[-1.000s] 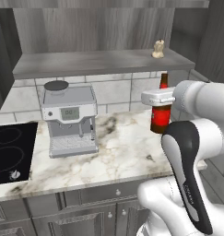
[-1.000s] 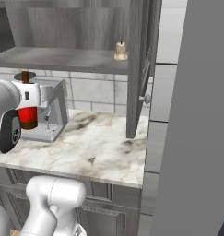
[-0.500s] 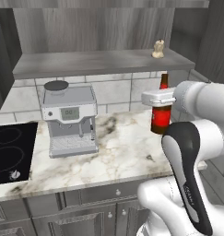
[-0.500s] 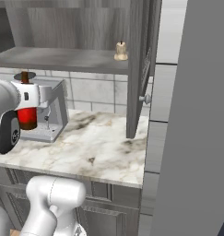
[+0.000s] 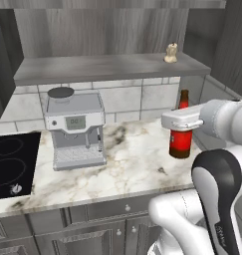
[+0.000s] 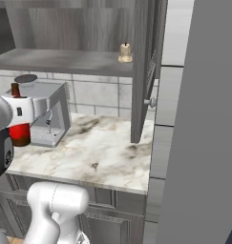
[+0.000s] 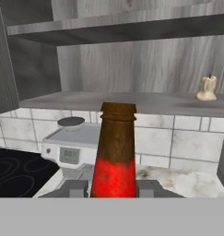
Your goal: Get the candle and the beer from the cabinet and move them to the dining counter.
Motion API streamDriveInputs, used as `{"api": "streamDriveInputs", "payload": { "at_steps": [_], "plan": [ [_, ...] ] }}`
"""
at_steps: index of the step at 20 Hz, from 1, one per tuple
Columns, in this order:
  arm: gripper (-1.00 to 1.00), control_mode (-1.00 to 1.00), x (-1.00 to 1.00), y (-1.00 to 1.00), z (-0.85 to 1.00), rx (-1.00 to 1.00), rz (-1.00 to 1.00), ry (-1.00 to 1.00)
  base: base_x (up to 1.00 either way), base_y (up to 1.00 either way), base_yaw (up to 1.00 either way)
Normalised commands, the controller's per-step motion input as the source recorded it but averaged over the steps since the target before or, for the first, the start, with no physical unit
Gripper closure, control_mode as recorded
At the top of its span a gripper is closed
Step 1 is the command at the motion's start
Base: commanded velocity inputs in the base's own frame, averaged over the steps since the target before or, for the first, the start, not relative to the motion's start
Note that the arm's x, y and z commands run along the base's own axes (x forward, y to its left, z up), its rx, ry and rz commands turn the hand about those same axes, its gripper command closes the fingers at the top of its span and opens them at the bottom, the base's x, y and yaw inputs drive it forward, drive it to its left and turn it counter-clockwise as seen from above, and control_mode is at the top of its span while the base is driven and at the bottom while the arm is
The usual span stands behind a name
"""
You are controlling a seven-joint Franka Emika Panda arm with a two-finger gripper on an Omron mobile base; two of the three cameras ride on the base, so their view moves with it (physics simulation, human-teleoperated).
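- Left of the fingers [image 7: 112,188]: a boxy grey coffee machine [image 5: 75,129] on the veined marble surface [image 5: 127,164].
- Fingers clenched around the beer [image 5: 181,133], a dark brown glass bottle with red label, upright.
- Up and right: the lumpy cream candle [image 5: 171,53] on the grey wood cabinet [image 5: 107,67] shelf.

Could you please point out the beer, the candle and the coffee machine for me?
beer [image 5: 181,141]: left base view, on its red label.
candle [image 6: 125,52]: right base view, on its wax body.
coffee machine [image 5: 75,121]: left base view, on its front panel.
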Motion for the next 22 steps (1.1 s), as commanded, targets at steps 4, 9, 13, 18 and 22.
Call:
{"api": "streamDriveInputs", "payload": {
  "at_steps": [4,9,13,18,22],
  "plan": [
    [1.0,-1.0,-0.01,0.06,0.0,0.0,0.03,0.01,0.0,0.0,0.0],
    [1.0,-1.0,0.0,0.0,0.0,0.0,0.0,0.01,0.0,0.0,0.0],
    [1.0,-1.0,0.0,0.0,0.0,0.0,0.0,0.0,0.0,0.0,0.0],
    [1.0,-1.0,0.0,0.0,0.0,0.0,0.0,0.0,0.0,0.0,0.0],
    [1.0,-1.0,0.0,0.0,0.0,0.0,0.0,0.0,0.0,0.0,0.0]
  ]
}}
